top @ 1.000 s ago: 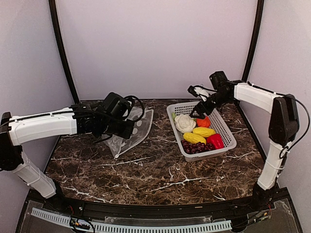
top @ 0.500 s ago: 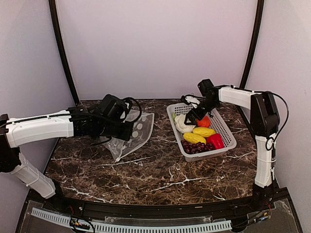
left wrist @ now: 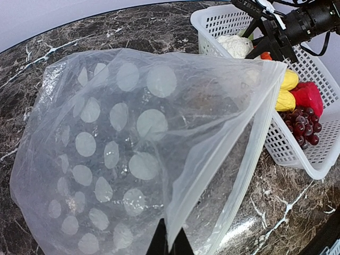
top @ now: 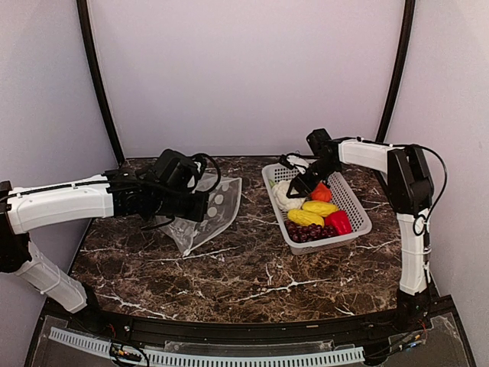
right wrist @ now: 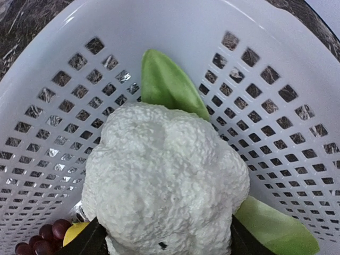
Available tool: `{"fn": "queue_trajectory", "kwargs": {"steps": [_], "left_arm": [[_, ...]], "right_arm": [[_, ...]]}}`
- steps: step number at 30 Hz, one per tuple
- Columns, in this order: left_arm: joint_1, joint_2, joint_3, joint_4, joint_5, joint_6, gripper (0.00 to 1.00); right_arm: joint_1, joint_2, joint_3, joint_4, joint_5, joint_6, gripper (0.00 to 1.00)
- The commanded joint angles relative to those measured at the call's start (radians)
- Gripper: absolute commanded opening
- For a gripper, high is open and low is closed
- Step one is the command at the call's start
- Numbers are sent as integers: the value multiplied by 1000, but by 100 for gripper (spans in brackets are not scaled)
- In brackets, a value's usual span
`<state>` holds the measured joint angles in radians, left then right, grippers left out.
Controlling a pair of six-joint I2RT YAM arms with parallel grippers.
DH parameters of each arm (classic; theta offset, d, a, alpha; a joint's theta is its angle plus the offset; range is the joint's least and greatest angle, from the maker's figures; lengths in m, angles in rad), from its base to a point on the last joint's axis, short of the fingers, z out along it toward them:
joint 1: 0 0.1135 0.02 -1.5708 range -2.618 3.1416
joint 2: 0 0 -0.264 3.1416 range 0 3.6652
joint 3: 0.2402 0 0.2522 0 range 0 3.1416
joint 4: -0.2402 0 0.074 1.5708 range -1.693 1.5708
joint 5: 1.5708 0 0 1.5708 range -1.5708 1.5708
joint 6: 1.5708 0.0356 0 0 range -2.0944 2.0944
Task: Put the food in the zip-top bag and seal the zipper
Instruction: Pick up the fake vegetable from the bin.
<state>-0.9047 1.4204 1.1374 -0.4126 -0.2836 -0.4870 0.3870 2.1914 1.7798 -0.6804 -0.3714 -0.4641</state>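
Note:
My left gripper is shut on the edge of the zip-top bag, a clear bag with white dots, and holds its mouth lifted above the table. The whitish zipper runs down the mouth's right edge. The food lies in a white mesh basket: a white lumpy vegetable with green leaves, an orange-red round one, two yellow oblongs, a red pepper and dark grapes. My right gripper is down in the basket's far left corner. Its fingers press both sides of the white vegetable.
The basket stands at the right of the dark marble table, with the bag to its left. Black frame posts rise at both back corners before a pale wall. The right arm's cable hangs over the basket's far rim.
My right gripper has moved left and down from above the orange-red food onto the white vegetable, and its jaws have narrowed onto it. The left gripper and the bag have barely shifted.

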Motion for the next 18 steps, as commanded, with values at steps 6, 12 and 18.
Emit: {"fn": "queue_trajectory", "kwargs": {"steps": [6,12,18], "left_arm": [[7,6,19,16,6,3,1],[8,60,65,25,-3,4,1],[7,142,140,37,9,-4,1]], "right_arm": [[-8,-196,-96,6,24,-30,43],[-14,-387,-142,6,-7,-8,39],[-2,-498,-145,-68,-211,19,38]]}}
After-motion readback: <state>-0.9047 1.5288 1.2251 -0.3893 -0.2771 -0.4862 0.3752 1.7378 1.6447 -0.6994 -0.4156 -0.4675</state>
